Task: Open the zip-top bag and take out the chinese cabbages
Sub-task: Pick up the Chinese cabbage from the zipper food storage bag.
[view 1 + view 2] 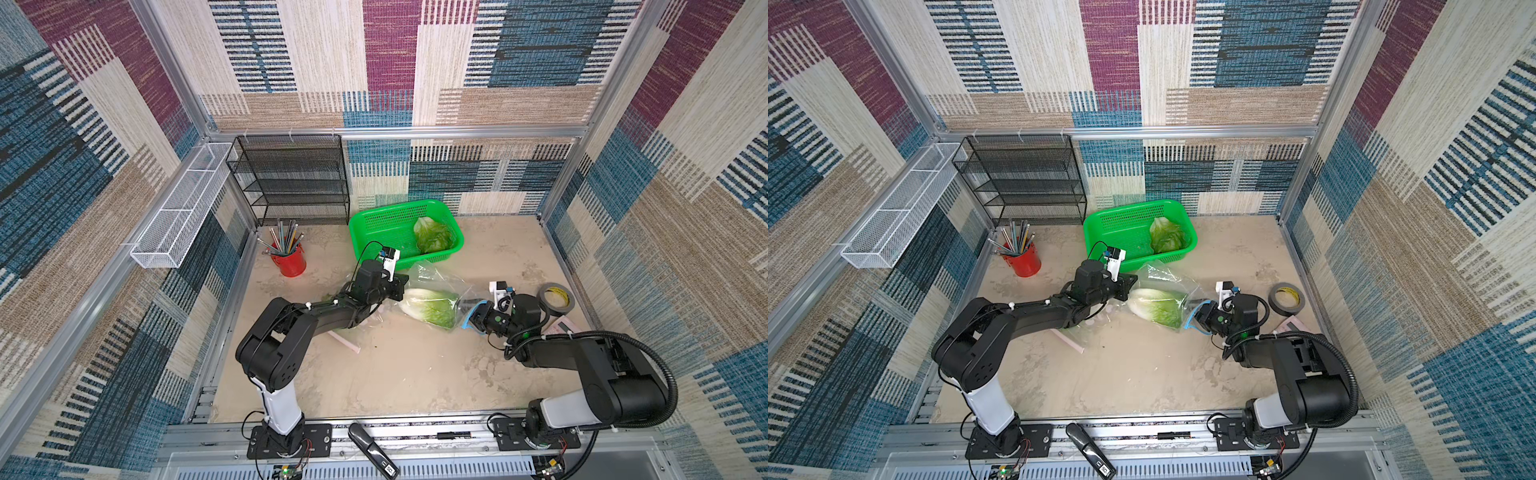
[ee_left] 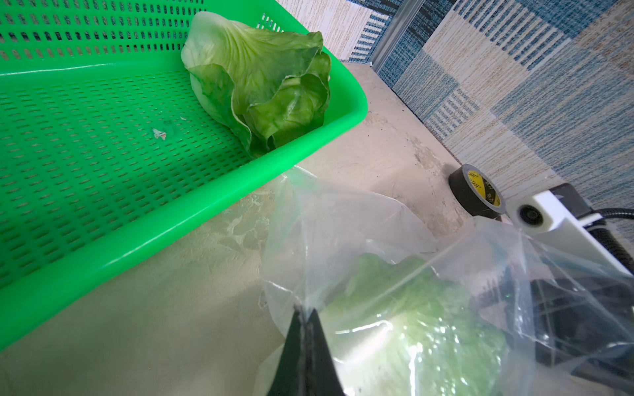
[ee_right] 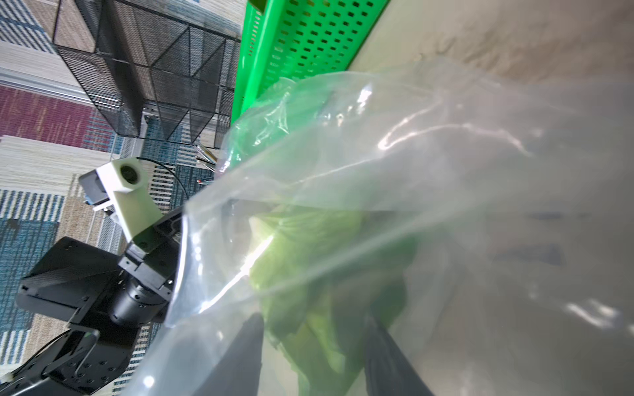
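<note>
The coming move turns on how the bagged cabbage [image 1: 430, 307] lies relative to the right tool [image 1: 468, 308]. In both top views the head rests on the tabletop [image 1: 395, 374] at mid-scene, inside the zip-top bag [image 1: 434, 274]. Its long axis runs roughly from 10 o'clock to 4 o'clock, with the white base toward the left arm and the crinkly green leaves toward the right arm. From the right tool the head lies at about 9 o'clock, so a pull back toward 3 o'clock would probably draw it out leaf-end first. The right tool is the nearer to those leaves. In the right wrist view its jaws stand partly apart on either side of the leafy end, behind hazy film, and no firm squeeze shows. The left tool [image 2: 305, 317] sits at the base end, jaws closed on a fold of bag film, which should anchor the bag against that pull. A second cabbage [image 1: 433, 235] is already out. It lies in the green basket [image 1: 362, 235], at 12 o'clock from the bag and just beside it.
</note>
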`<state>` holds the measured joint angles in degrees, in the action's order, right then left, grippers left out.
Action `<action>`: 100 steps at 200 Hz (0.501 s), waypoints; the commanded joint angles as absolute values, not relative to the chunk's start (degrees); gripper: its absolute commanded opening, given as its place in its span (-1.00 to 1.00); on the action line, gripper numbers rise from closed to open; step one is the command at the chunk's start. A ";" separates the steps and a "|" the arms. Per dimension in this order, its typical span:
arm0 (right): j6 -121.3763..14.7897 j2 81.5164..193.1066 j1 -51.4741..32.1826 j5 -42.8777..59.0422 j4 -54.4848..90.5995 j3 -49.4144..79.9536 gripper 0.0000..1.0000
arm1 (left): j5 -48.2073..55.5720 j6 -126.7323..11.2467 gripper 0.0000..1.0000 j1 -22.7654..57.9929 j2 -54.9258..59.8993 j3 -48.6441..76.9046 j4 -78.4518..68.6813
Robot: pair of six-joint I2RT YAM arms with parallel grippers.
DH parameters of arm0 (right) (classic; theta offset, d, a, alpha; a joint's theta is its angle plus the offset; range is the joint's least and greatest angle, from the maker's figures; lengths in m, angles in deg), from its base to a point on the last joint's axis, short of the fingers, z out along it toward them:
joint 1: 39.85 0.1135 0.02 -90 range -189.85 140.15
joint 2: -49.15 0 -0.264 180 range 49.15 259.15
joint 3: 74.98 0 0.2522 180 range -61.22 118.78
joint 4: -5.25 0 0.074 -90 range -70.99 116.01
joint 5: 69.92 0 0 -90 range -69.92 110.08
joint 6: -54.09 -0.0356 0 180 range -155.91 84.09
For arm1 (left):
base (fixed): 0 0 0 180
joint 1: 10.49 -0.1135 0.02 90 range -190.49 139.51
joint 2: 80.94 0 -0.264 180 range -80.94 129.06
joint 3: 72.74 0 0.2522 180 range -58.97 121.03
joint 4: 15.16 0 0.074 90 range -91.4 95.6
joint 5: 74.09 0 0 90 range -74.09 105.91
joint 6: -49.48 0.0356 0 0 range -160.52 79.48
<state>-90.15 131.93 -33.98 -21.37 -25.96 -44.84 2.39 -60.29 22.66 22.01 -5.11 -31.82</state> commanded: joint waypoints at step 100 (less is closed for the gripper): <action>-94.76 136.12 -33.78 -22.74 -40.67 -49.22 0.02 | -0.26 -63.03 -1.00 22.38 21.74 -7.53 -42.80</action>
<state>-94.32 135.41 -33.87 -22.83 -36.54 -49.82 0.73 -61.56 22.51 22.17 -7.29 -39.27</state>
